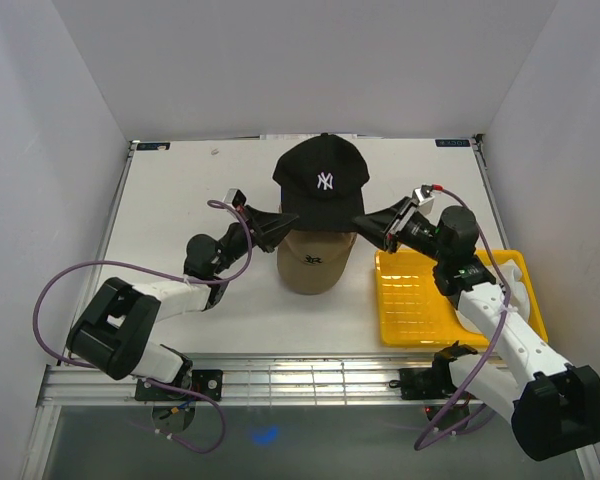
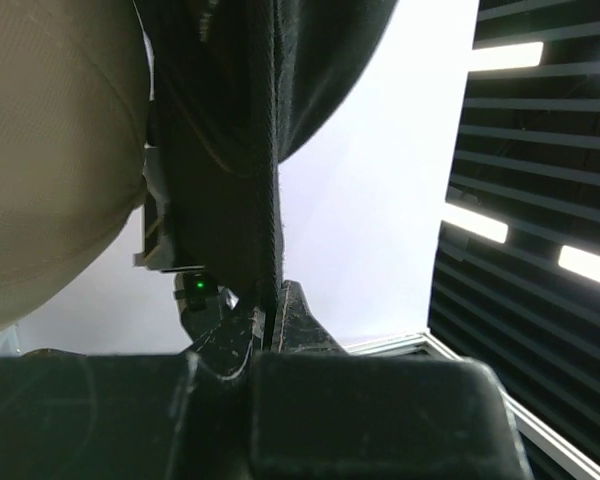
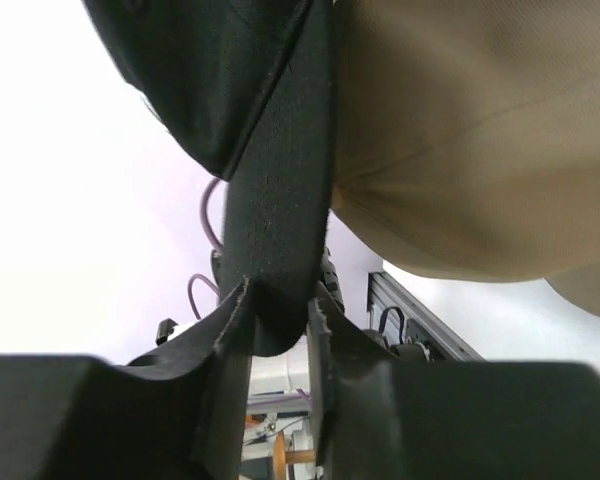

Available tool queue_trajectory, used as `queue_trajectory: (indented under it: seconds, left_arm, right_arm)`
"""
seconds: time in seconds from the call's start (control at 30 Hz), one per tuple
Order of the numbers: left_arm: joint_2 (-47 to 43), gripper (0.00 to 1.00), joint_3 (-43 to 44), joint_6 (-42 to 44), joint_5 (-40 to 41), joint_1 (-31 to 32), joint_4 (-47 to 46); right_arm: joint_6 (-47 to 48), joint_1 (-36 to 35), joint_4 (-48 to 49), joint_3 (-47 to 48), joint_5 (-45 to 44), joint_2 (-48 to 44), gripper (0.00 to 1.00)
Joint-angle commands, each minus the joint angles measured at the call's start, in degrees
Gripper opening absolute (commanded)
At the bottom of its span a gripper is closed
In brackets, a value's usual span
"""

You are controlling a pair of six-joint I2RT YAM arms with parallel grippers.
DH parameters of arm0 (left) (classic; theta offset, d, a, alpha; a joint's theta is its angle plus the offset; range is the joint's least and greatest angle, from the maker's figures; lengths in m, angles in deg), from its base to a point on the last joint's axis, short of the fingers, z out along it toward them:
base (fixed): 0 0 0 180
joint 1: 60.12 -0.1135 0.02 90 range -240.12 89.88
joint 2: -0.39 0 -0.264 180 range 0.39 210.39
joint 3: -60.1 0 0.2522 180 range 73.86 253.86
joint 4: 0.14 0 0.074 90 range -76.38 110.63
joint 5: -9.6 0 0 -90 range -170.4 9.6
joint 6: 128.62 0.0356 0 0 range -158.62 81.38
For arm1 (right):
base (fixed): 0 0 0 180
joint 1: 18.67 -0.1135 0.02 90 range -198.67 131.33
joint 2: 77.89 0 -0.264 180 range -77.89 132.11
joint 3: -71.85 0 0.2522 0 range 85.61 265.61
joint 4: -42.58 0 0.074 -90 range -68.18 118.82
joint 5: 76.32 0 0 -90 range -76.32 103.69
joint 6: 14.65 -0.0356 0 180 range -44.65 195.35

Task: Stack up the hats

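A black cap [image 1: 320, 180] with a white NY logo hangs over a tan cap [image 1: 315, 262] at the table's middle. My left gripper [image 1: 280, 226] is shut on the black cap's left edge, and my right gripper [image 1: 366, 222] is shut on its right edge. In the left wrist view the black fabric [image 2: 242, 150] is pinched between the fingers of the gripper [image 2: 266, 312], with the tan cap [image 2: 50, 150] to the left. In the right wrist view the black band [image 3: 280, 170] sits between the fingers of the gripper [image 3: 278, 318], with the tan cap [image 3: 480, 130] to the right. The pink and white caps are out of view.
A yellow tray [image 1: 420, 300] lies on the table to the right of the caps, under my right arm. White walls enclose the table on three sides.
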Motion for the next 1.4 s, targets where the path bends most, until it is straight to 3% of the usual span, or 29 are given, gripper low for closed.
queue_trajectory:
  seconds: [0.0,0.17,0.63,1.37]
  left_arm:
    - [-0.8,0.00,0.6,-0.4,-1.0,0.5,-16.1]
    - [-0.4,0.00,0.0,-0.8,-1.1,0.4,-16.0]
    - [1.8,0.00,1.0,-1.0,-4.3,-0.1,-14.4]
    - [0.0,0.00,-5.8,-1.0,-6.7,-3.2,-16.9]
  right_arm:
    - [4.0,-0.9,-0.2,3.3,-0.1,-1.8,0.24]
    - [6.6,-1.2,-3.1,2.9,-0.4,-4.3,0.19]
    - [11.9,-3.8,-6.0,-1.2,-2.8,-6.7,0.17]
    - [16.4,-10.3,-6.5,-7.1,-5.5,-6.8,0.14]
